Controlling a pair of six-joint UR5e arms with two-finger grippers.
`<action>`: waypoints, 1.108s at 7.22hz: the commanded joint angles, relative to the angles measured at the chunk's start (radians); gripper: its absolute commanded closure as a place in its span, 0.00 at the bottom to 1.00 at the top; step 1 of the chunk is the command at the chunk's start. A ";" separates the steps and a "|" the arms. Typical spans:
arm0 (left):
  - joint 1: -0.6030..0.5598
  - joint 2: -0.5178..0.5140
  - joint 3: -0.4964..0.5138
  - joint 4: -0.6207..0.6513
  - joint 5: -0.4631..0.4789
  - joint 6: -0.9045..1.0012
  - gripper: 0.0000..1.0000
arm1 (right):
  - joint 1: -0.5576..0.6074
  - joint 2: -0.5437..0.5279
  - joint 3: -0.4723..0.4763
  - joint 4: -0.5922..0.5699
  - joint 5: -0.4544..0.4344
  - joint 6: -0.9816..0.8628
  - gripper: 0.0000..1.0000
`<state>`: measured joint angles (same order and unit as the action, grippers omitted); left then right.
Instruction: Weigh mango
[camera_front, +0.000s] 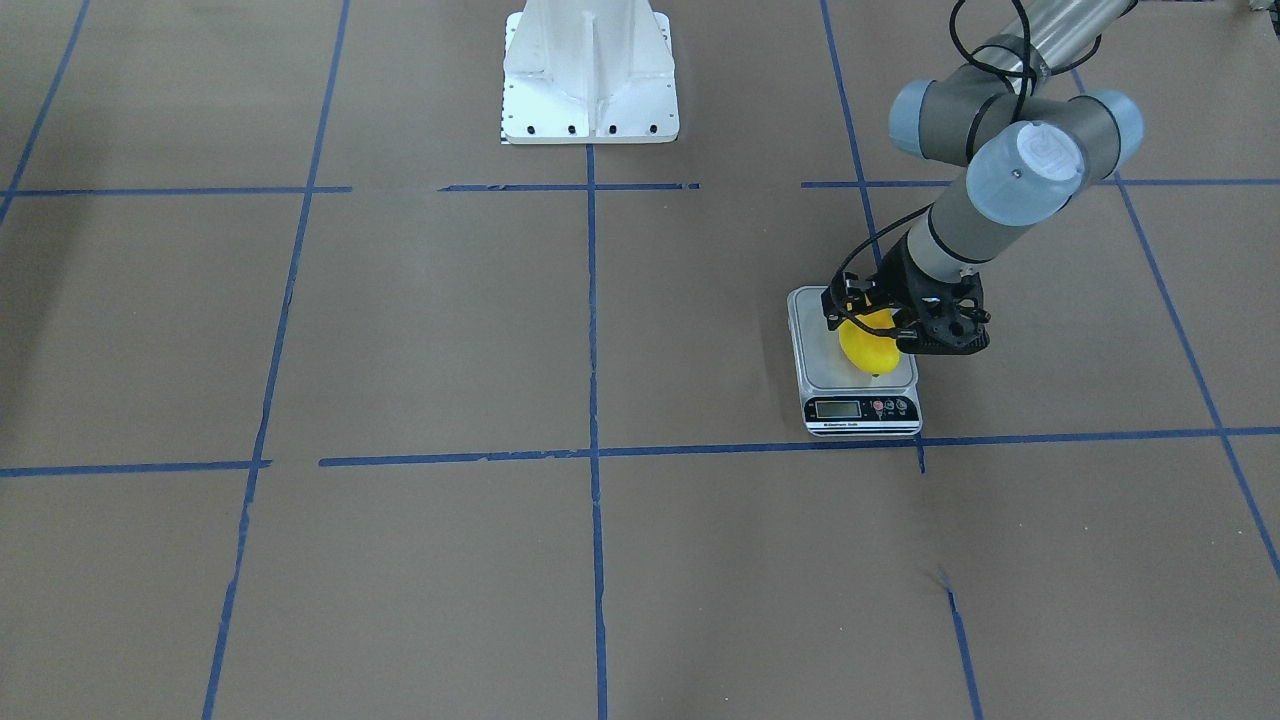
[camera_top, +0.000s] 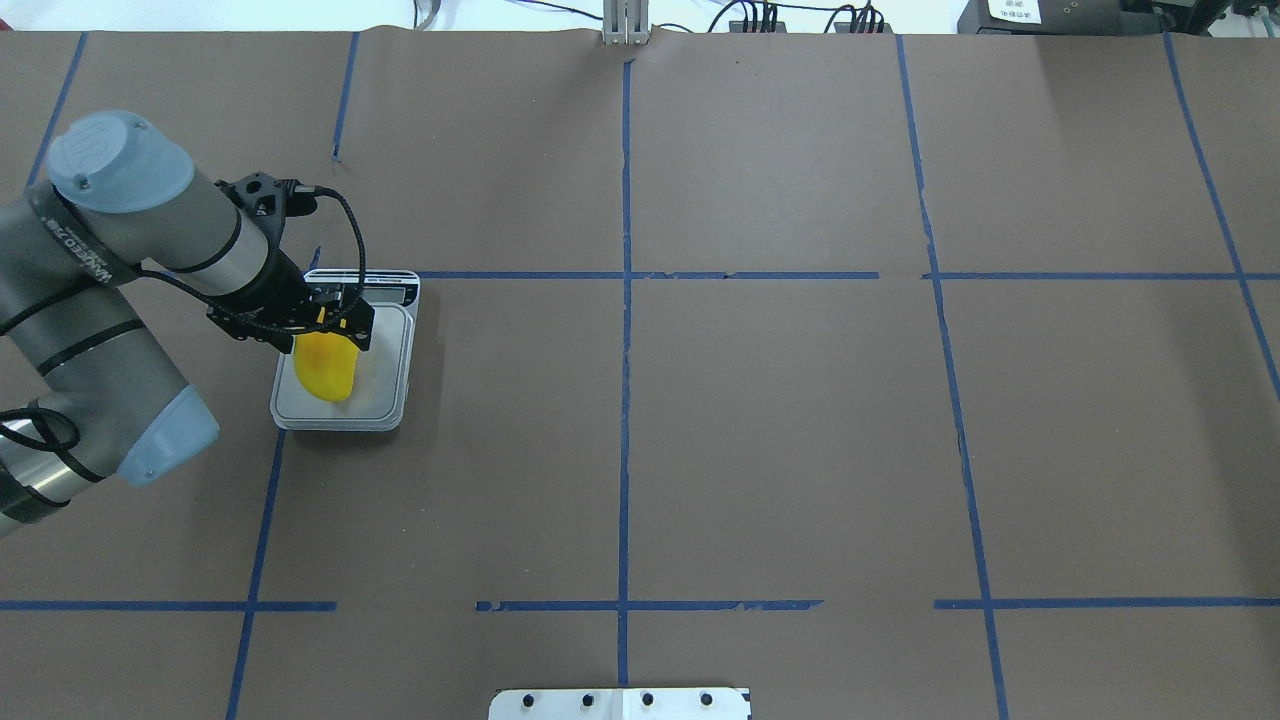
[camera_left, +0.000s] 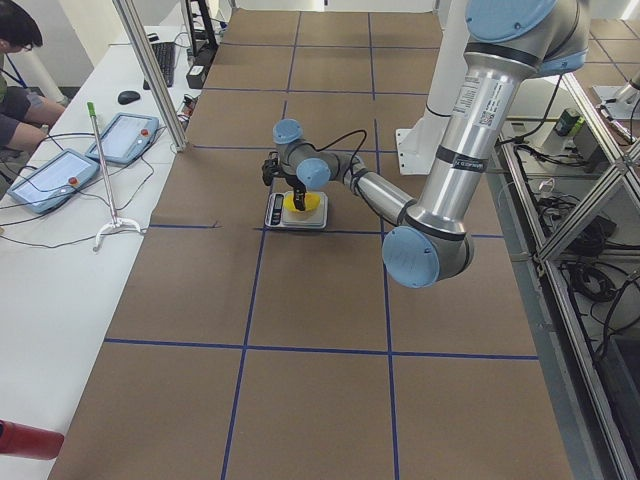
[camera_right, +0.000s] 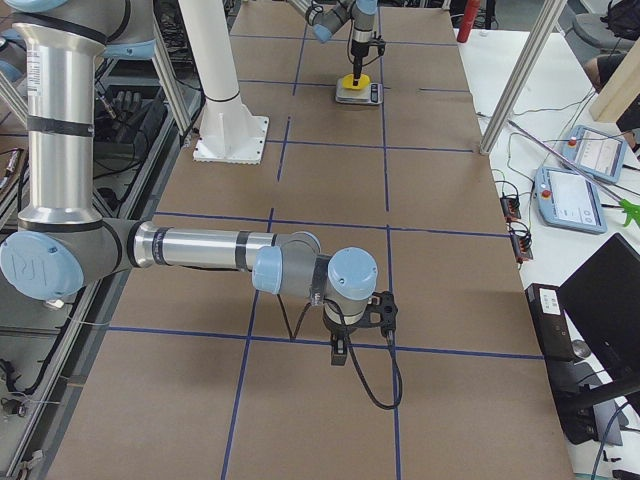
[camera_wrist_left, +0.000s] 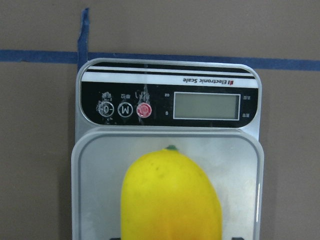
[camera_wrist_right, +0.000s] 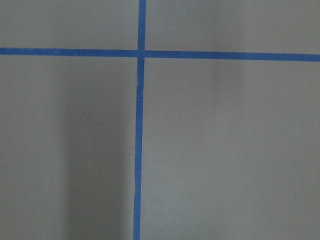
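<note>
The mango is bright yellow and oblong, with a dark tip pointing at the scale's display, which is blank. It lies lengthwise over the steel platform of the scale. My left gripper stands straight down over the mango, with its fingers spread open on both sides of the fruit's rear end. The mango looks to be at or just above the platform. My right gripper hangs low over bare table far from the scale; I cannot tell whether it is open.
The table is covered in brown paper with a grid of blue tape lines. The white robot base stands at the table's middle edge. Tablets and an operator are on a side bench beyond the table.
</note>
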<state>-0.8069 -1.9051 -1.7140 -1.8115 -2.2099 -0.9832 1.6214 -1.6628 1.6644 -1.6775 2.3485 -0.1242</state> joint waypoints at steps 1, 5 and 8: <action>-0.064 0.067 -0.137 -0.005 -0.005 0.005 0.00 | 0.000 0.000 0.000 0.001 0.002 0.000 0.00; -0.350 0.237 -0.121 0.020 -0.014 0.518 0.00 | 0.000 0.000 0.000 -0.001 0.000 0.000 0.00; -0.619 0.349 0.008 0.020 -0.053 0.925 0.00 | 0.000 0.000 0.000 -0.001 0.000 0.000 0.00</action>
<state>-1.3265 -1.5888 -1.7633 -1.7960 -2.2554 -0.2211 1.6214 -1.6628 1.6644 -1.6782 2.3485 -0.1243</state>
